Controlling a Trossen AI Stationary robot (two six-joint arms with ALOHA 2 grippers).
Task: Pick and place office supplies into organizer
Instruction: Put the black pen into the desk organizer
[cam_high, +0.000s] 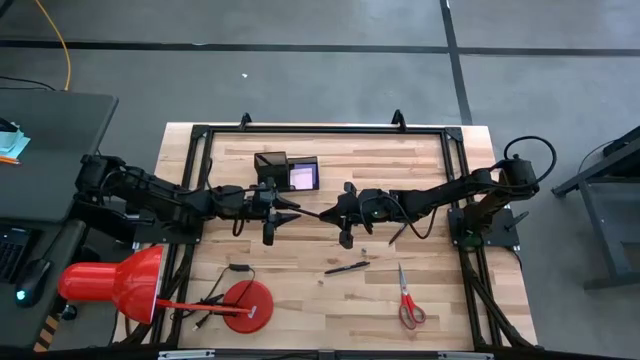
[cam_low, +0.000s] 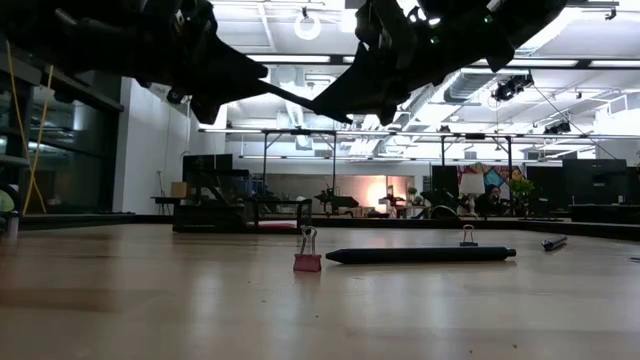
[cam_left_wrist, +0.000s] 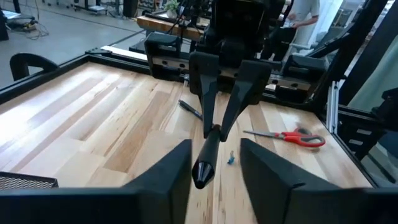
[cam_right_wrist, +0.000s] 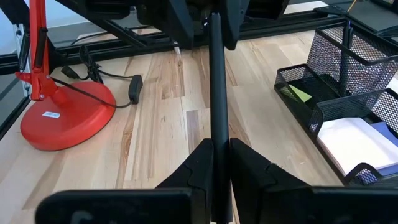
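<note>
My right gripper (cam_high: 342, 213) is shut on a slim black pen (cam_high: 315, 211) above the table's middle. The pen reaches toward my left gripper (cam_high: 283, 209), which is open. In the left wrist view the pen's free end (cam_left_wrist: 203, 173) stands between the left fingers (cam_left_wrist: 168, 177) with a gap on each side. The black mesh organizer (cam_high: 272, 162) stands at the far side with a purple pad (cam_high: 303, 177) in it. Red-handled scissors (cam_high: 409, 303) and a second black pen (cam_high: 347, 267) lie on the table. My right gripper pinches the pen between its two fingers (cam_right_wrist: 202, 158), at the part (cam_right_wrist: 218, 127) away from the free end. The pen lies along the fingers and sticks out ahead of them toward the table's left. It is lifted clear of the table, roughly level.
A red desk lamp (cam_high: 110, 280) with its round base (cam_high: 248, 305) and cord stands at the near left. A third pen (cam_high: 398, 233) lies under the right arm. A small pink binder clip (cam_low: 307, 258) stands near the second pen (cam_low: 420, 255). The black frame rails (cam_high: 325, 128) ring the table.
</note>
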